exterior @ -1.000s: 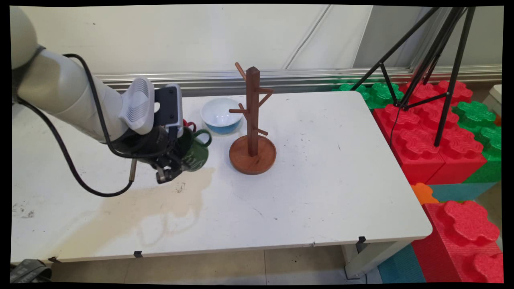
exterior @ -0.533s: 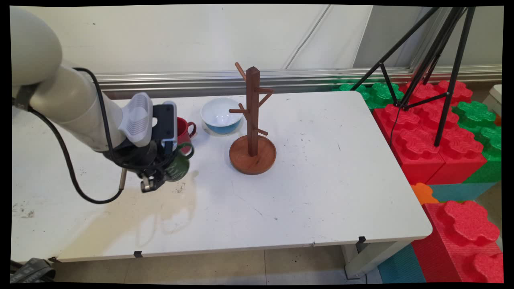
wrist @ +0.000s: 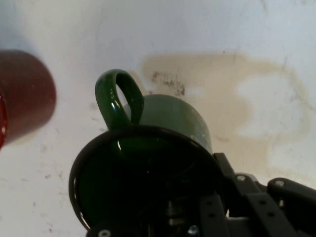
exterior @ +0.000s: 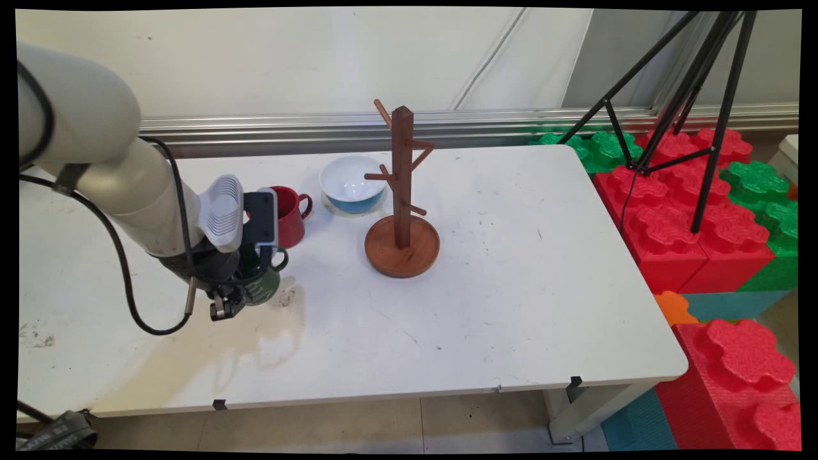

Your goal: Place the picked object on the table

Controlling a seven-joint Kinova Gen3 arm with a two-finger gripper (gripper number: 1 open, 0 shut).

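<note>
The black gripper (exterior: 225,305), low over the left part of the white table (exterior: 511,287), grips a green mug (exterior: 263,281) by its rim, one finger inside the mouth and one outside, as the hand view shows (wrist: 148,168); whether the mug rests on the table or hangs just above it cannot be told. Its handle points toward a red mug (exterior: 286,214) standing just behind. Farther right stand a white-and-blue bowl (exterior: 350,185) and a wooden mug tree (exterior: 401,211) on its round base. A yellowish shadow (exterior: 211,332) marks the tabletop beside the gripper.
</note>
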